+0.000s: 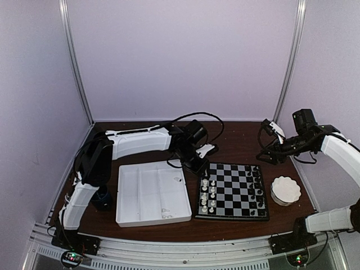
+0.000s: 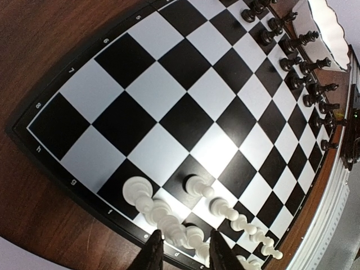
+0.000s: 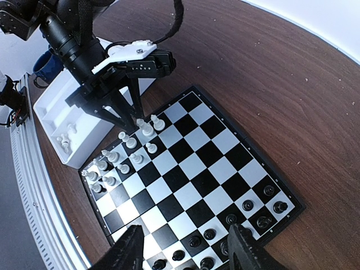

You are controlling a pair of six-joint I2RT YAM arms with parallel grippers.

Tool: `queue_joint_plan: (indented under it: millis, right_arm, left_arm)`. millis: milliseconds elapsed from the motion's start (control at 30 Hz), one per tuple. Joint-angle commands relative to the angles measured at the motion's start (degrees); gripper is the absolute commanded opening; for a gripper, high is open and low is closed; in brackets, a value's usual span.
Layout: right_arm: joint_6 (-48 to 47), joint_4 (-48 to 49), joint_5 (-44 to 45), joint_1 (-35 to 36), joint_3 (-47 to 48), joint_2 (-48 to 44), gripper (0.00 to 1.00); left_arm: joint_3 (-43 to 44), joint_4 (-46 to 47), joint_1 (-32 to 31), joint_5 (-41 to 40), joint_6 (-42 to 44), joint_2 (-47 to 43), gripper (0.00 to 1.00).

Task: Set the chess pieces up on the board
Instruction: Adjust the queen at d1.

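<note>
At the far left of the dark, wood-grained worktop (image 1: 236,140) sits a blue cup (image 1: 103,198). Next to it is a shallow white plastic tray (image 1: 130,194), square with low walls and moulded partitions, holding a few spare white pieces (image 1: 166,212) in its near right corner. Just beside the tray's right wall the board (image 1: 236,181) lies flat, a square of glossy black and white checks inside a thin black rim. The left tool (image 2: 185,241) hangs over the board's left edge. Its two dark tapered fingers (image 2: 153,253) stand narrowly apart on either side of one of the white chessmen (image 2: 160,214). The wrist view shows the tips at its bottom edge, but I cannot tell whether they pinch the piece or merely flank it. These chessmen are smooth, with round heads on flared bases. They crowd the two left files toward the near end, packed close together. A wide band of bare squares separates them from the black chessmen (image 1: 257,188), ranged in two rows along the right edge. Right of the board, near its rim but apart from it, stands a white bowl (image 1: 286,190) with a scalloped edge. The right tool (image 3: 188,250) hovers above the black side, spread wide and holding nothing.
</note>
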Motion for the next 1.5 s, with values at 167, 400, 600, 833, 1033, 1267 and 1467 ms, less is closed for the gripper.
queue_joint_plan:
  millis: [167, 400, 600, 833, 1033, 1267, 1467]
  right_arm:
    - [-0.23, -0.21, -1.33, -0.32, 0.73, -0.17, 0.53]
    - [-0.17, -0.15, -1.33, -0.32, 0.73, -0.18, 0.53]
    - [-0.22, -0.16, -1.24, -0.32, 0.73, -0.19, 0.53]
    - [-0.15, -0.12, -1.23, -0.32, 0.73, -0.14, 0.53]
    - [-0.08, 0.1, -1.15, -0.32, 0.73, -0.1, 0.53]
    - [-0.02, 0.06, -1.24, -0.32, 0.72, -0.1, 0.53]
    - [-0.06, 0.06, -1.24, -0.32, 0.72, -0.18, 0.53]
  left_arm:
    - [1.71, 0.7, -0.1, -1.34, 1.62, 0.95, 0.26]
    - [2.5, 0.7, -0.12, -2.16, 1.53, 1.58, 0.22]
    - [2.37, 0.7, -0.16, -2.77, 1.64, 1.68, 0.19]
    - [2.28, 0.08, -0.34, -2.43, 1.77, 1.3, 0.13]
    - [2.26, -1.26, -1.05, -3.76, 2.66, 0.61, 0.11]
    - [1.33, -1.64, -1.51, -5.02, 3.31, 0.09, 0.1]
    - [0.64, -1.74, -1.59, -5.18, 3.35, -0.32, 0.09]
